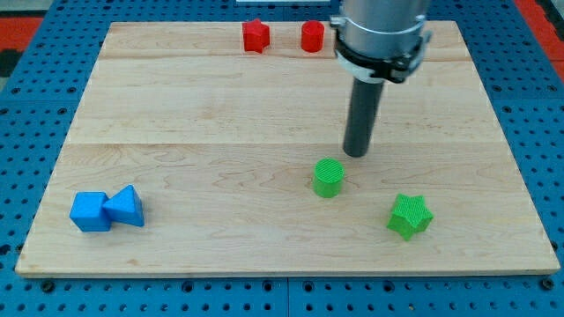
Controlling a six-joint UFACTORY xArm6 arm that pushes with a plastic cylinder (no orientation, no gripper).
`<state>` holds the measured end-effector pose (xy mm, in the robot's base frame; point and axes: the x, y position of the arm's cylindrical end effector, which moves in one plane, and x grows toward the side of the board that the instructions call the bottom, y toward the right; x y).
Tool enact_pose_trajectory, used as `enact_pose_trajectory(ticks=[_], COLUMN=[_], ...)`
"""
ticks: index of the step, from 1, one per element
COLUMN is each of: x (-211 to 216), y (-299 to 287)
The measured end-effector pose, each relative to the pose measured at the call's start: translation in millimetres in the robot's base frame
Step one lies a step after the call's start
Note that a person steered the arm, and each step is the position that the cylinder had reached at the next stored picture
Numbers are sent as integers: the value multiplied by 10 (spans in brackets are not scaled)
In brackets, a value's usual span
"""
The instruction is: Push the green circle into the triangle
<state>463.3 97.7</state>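
The green circle (329,177), a short cylinder, stands on the wooden board (220,114) a little right of centre, toward the view's bottom. The blue triangle (125,207) lies at the view's bottom left, touching a blue cube-like block (90,211) on its left. My tip (356,153) is at the end of the dark rod, just above and to the right of the green circle, a small gap away from it.
A green star-shaped block (410,216) lies to the lower right of the green circle. Two red blocks sit at the board's top edge: a star-like one (256,36) and a rounder one (312,37).
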Motion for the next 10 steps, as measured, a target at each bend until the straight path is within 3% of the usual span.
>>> enact_pose_trajectory(ticks=[3, 6, 8, 10], x=[397, 810, 810, 810], y=[-781, -778, -1745, -2096])
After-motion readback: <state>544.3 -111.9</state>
